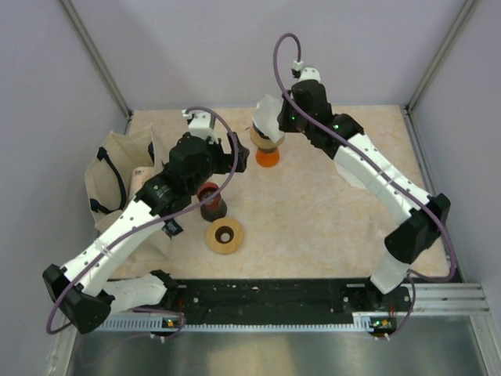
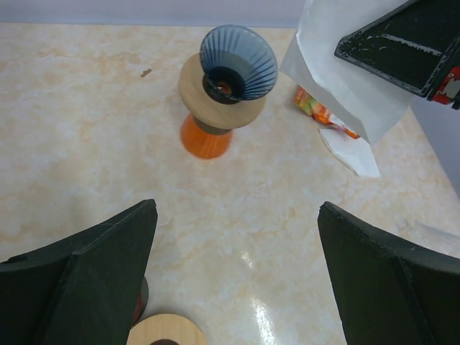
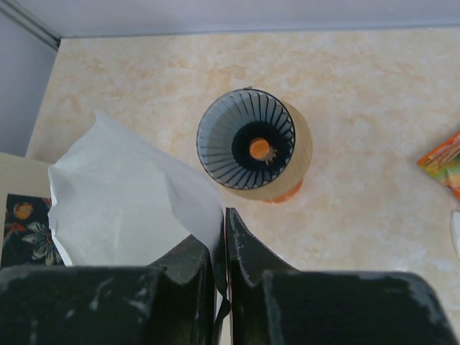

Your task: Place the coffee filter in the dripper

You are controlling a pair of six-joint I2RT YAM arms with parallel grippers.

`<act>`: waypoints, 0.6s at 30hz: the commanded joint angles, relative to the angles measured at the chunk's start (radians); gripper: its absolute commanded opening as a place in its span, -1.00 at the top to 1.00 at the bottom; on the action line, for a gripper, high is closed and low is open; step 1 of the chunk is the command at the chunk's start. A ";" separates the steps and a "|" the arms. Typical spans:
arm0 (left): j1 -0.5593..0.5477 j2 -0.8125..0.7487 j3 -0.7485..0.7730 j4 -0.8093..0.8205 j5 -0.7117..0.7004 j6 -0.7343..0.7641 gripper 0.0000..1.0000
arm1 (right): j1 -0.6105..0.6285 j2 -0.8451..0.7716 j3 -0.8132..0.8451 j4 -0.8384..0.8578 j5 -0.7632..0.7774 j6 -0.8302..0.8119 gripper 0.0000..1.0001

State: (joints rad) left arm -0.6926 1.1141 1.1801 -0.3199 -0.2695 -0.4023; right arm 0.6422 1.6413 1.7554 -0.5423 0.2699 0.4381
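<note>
Right gripper [image 3: 220,231]: fingers pressed together on the lower edge of the filter [image 3: 129,194]. The filter is held off the table [image 1: 329,204], fanned open and creased. It is not in the dripper [image 3: 246,140]. From the right wrist its nearest edge comes close beside the dripper's rim without crossing it. From the left wrist a strip of table shows between the two.

Left gripper [image 2: 237,208]: fingers spread wide, holding nothing, on the near-left side of the dripper and well above its base [image 2: 206,138]. Bare tabletop lies between these fingers and the base.

The dripper stands upright, mouth up, on a wooden disc [image 2: 201,90] atop the orange base. We see the ribbed inside wall and the centre hole unobstructed.

Edges and room around the dripper:
- Far side: the table's back edge meets the wall a little way behind it.
- Right: a packet [image 2: 320,111] and a white scrap [image 2: 352,147] lie near the base, under the filter.
- Near-left: a dark cup [image 1: 211,197] and a wooden ring [image 1: 225,236] sit apart from the dripper, beneath the left arm.
- Far left: a cloth bag [image 1: 117,172] at the table's edge.
- Near-right: open tabletop up to the right arm.
</note>
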 commanded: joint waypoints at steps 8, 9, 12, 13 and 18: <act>0.163 0.062 0.030 0.021 0.076 -0.059 -0.98 | -0.101 0.365 0.423 -0.169 -0.127 -0.018 0.85; 0.169 0.064 0.030 0.019 0.082 -0.062 -0.97 | -0.104 0.385 0.446 -0.177 -0.135 -0.015 0.85; 0.183 0.070 0.024 0.024 0.105 -0.069 -0.97 | -0.114 0.440 0.503 -0.203 -0.146 -0.009 0.85; 0.185 0.072 0.023 0.024 0.110 -0.069 -0.97 | -0.115 0.452 0.509 -0.205 -0.152 -0.009 0.85; 0.197 0.079 0.015 0.024 0.128 -0.072 -0.97 | -0.121 0.503 0.542 -0.206 -0.156 -0.013 0.81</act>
State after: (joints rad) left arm -0.5060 1.1877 1.1801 -0.3229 -0.1715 -0.4633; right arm 0.5308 2.1223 2.2265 -0.7418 0.1284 0.4305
